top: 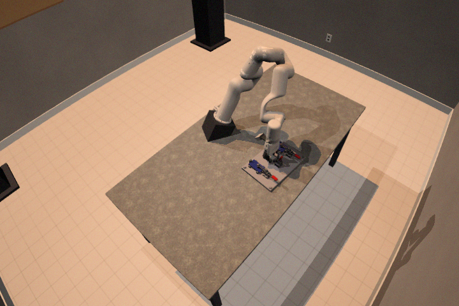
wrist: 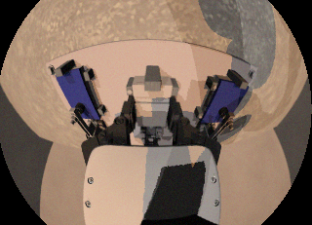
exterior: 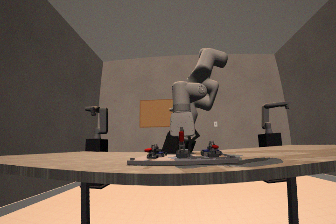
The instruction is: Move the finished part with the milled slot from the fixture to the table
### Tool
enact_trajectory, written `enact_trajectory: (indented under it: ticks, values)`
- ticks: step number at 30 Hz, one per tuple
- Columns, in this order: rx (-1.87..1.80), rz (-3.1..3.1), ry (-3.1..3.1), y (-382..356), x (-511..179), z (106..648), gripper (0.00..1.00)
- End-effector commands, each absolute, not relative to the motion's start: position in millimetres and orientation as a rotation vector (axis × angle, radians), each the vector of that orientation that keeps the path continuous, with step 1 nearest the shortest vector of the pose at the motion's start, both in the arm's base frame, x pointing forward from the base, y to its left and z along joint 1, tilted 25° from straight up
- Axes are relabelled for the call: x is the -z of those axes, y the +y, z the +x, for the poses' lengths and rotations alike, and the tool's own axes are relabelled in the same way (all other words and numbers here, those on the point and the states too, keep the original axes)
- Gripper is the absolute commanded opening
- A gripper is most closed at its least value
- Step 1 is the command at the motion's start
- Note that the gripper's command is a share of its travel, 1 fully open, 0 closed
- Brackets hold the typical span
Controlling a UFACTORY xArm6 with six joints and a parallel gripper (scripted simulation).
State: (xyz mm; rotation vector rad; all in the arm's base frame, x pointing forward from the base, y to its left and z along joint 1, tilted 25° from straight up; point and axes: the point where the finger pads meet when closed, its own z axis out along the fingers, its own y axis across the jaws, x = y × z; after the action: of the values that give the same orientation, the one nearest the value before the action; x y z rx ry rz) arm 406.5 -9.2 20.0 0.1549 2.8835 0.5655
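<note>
Finished part (wrist: 152, 123) gripped by vertical, downward-pointing gripper (wrist: 152, 131) in fixture (top: 273, 185).

You get dim walls, a bright floor, and the arm's soft shadow on the table (top: 187, 201); your wrist view bulges fisheye, black-cornered.

Off-white arm (top: 237, 90) w/ smooth rounded links and fat cylindrical joints, mounted on a black wedge base (top: 209, 134). Round cap on the wrist joint (exterior: 201, 89), ribbed band below it. Pale gripper housing (wrist: 124, 206) w/ small screws down both edges; dark fingers.
</note>
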Motion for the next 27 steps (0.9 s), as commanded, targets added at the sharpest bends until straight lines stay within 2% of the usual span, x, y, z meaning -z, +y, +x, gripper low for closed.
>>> enact_trajectory:
  ticks: [1, 27]
  values:
    - [-0.564, 0.155, 2.881, -9.7, -21.0, 407.5, 0.0]
    - [-0.564, 0.155, 2.881, -10.7, -23.7, 406.9, 0.0]
